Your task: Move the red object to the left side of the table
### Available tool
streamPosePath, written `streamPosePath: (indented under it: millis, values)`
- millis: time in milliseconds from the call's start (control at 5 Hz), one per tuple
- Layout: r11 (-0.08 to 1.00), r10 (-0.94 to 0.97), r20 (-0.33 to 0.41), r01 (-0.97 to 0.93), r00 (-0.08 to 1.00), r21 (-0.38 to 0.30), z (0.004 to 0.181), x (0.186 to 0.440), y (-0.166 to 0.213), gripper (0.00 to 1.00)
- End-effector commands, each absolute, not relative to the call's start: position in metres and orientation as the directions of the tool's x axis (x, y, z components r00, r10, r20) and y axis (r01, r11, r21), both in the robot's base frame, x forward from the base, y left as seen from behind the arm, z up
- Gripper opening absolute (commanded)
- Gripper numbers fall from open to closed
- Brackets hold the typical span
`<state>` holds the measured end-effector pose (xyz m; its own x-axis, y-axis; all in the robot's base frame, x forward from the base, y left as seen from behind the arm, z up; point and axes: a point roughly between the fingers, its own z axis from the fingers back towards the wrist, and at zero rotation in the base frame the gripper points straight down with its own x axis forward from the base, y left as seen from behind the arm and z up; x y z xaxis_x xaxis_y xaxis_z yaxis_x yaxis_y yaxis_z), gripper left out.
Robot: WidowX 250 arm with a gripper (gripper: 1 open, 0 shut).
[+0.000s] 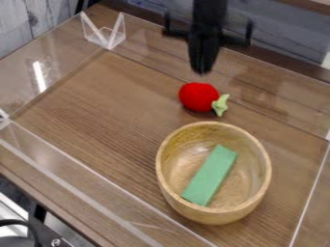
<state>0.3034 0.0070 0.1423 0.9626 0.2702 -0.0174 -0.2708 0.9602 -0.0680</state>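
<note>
The red object, a small round toy fruit with a light green leafy end pointing right, lies on the brown wood-grain table right of centre. My gripper hangs above and just behind it, pointing straight down, its fingers pressed together with nothing between them. There is a clear gap between the fingertips and the fruit.
A round light wooden bowl stands in front of the fruit, with a flat green block lying in it. Clear acrylic walls border the tabletop. A small clear stand sits at the back left.
</note>
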Motion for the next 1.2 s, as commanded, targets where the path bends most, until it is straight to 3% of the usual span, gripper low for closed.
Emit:
streamPosePath:
  millis: [0,400,800,1000]
  values:
    - [0.973,0.225,0.038,-0.222,0.974,-0.070,0.144,0.308,0.007,1.00]
    - [0.981,0.187,0.015,-0.186,0.982,-0.050,0.102,0.304,0.018,1.00]
    - [0.969,0.244,0.002,-0.244,0.970,-0.048,0.072,0.312,0.016,1.00]
    - [0.950,0.310,0.002,-0.309,0.951,-0.046,0.056,0.310,0.017,0.00]
